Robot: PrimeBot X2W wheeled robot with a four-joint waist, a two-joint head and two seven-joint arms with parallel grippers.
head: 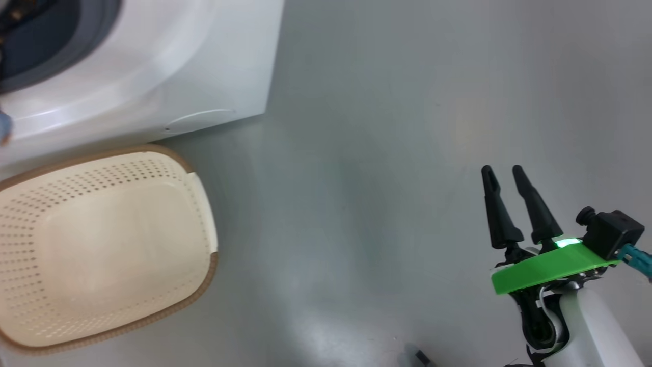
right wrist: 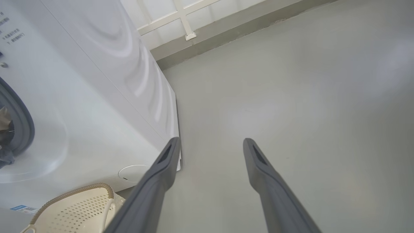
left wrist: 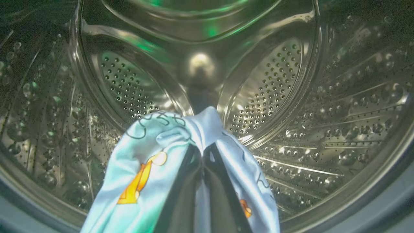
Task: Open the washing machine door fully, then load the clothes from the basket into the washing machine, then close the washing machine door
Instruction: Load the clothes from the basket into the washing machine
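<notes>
One head view shows us the right end effector (head: pixel 503 169) spread wide, well apart from the basket (head: pixel 127 173) by the washing machine (head: pixel 153 66); the left wrist view, our left end effector (left wrist: pixel 202 152) clamping the clothes (left wrist: pixel 142 152) inside the drum (left wrist: pixel 275 90); the right wrist view, that same spread.

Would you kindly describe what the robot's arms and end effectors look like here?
The right end effector has two long, tapering black fingers on a flat bright-green plate with a glowing green light. A black camera block with a teal cable sits beside it; the forearm is smooth white. The left end effector has likewise dark, slender fingers.
</notes>
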